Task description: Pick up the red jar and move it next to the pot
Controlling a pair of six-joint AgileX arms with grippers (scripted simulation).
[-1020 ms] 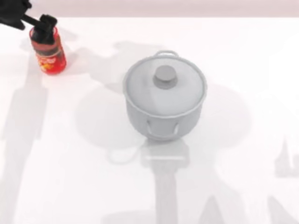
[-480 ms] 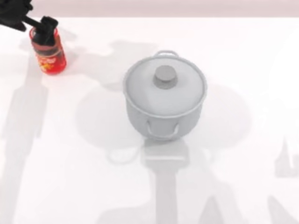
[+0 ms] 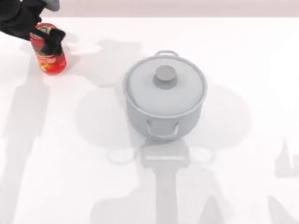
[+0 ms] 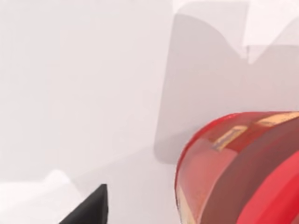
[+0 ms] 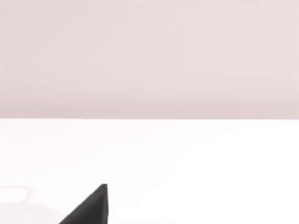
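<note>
Since the earlier frame the left gripper (image 3: 46, 36) has been lowered over the red jar (image 3: 50, 59), at the table's (image 3: 243, 56) far left corner; whether it's closed can't be told. Top approach suits an upright jar. The pot (image 3: 164, 100) is well apart, with open room between. Right arm parked, out of top view.

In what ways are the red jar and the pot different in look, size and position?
The red jar is small, red and labelled; the pot is much larger and plain light grey. The jar stands at the table's far left corner, the pot near the middle. The left tool is at the jar's top; nothing touches the pot. Both stand upright with lids on.
</note>
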